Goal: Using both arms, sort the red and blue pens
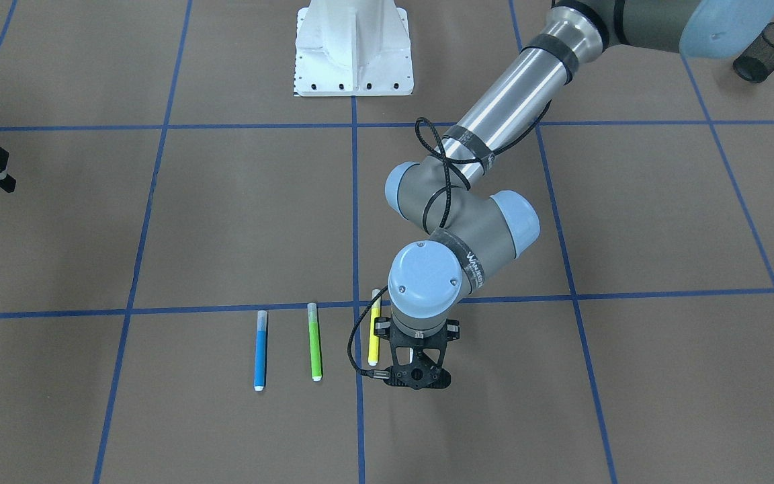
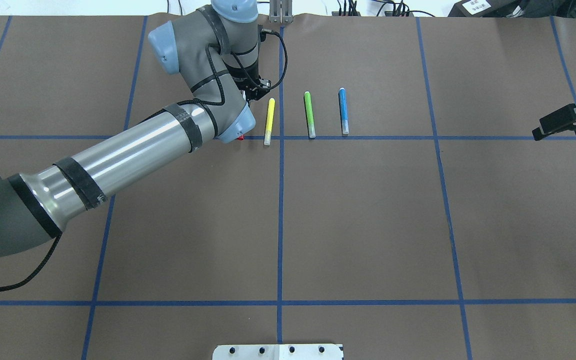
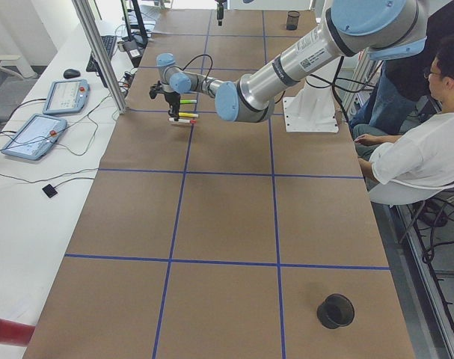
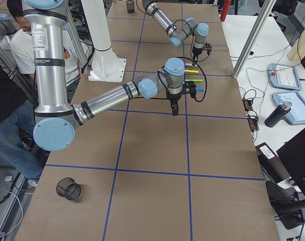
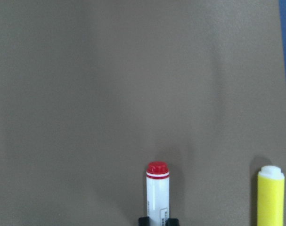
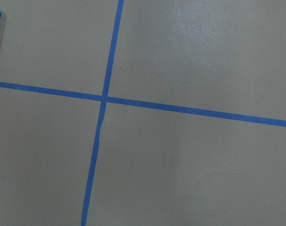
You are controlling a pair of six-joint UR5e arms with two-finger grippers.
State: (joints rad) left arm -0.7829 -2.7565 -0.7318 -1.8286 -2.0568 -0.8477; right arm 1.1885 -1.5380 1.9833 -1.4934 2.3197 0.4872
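The brown, blue-taped table (image 2: 368,225) bears a blue pen (image 2: 343,111), green pen (image 2: 309,114) and yellow pen (image 2: 269,121) abreast.

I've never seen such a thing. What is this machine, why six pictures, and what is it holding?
It is a robot with two jointed arms, each ending in a two-finger gripper. Four pictures come from fixed cameras: one facing the robot, one behind it, one at each table end. The other two come from cameras on the wrists. On the brown table lie a blue pen, a green pen and a yellow pen in a row. The left gripper reaches down beside the yellow one; its wrist camera shows it gripping a red pen. The right gripper hangs off to the side, apparently empty.
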